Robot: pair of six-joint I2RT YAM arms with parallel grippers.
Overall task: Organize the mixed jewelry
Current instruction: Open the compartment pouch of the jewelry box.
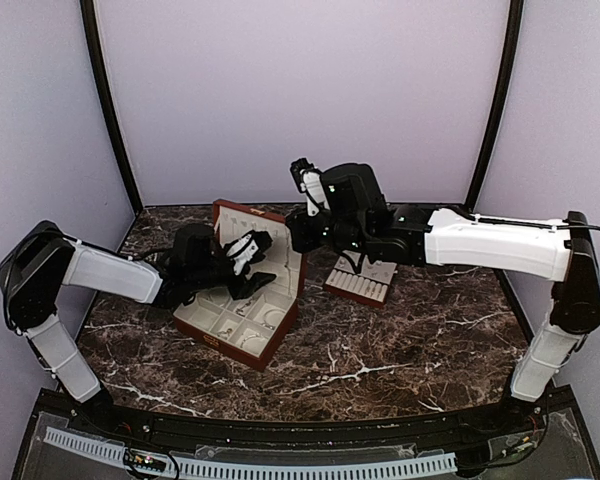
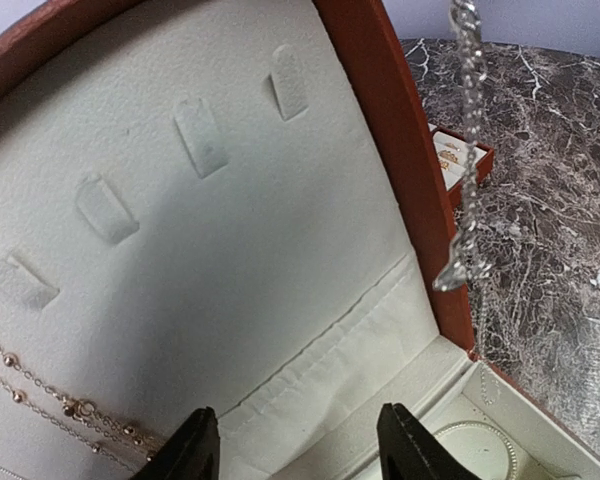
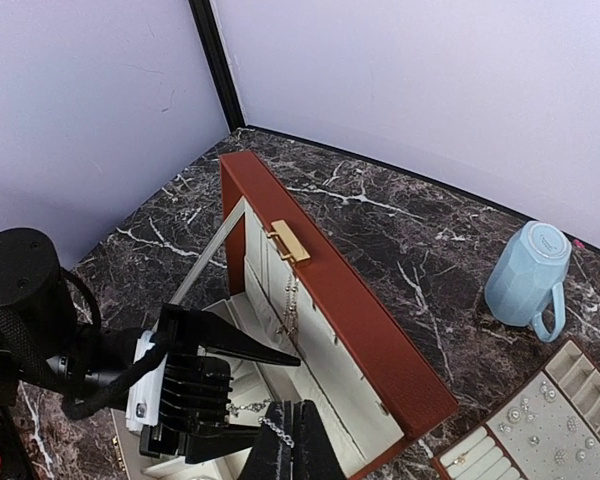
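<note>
I read the right gripper [image 3: 290, 435] clamped shut on a silver chain [image 2: 463, 150] dangling just beside the box lid [image 2: 380, 130] edge, while the left gripper [image 2: 300, 445] stands part-open and empty.

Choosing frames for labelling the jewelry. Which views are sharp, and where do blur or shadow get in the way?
Left wrist: the chain hanging close to the lens is blurred; a soft shadow crosses the lid lining. Right wrist: evenly lit, box and mug crisp. Top external: tray contents too small to resolve.
</note>
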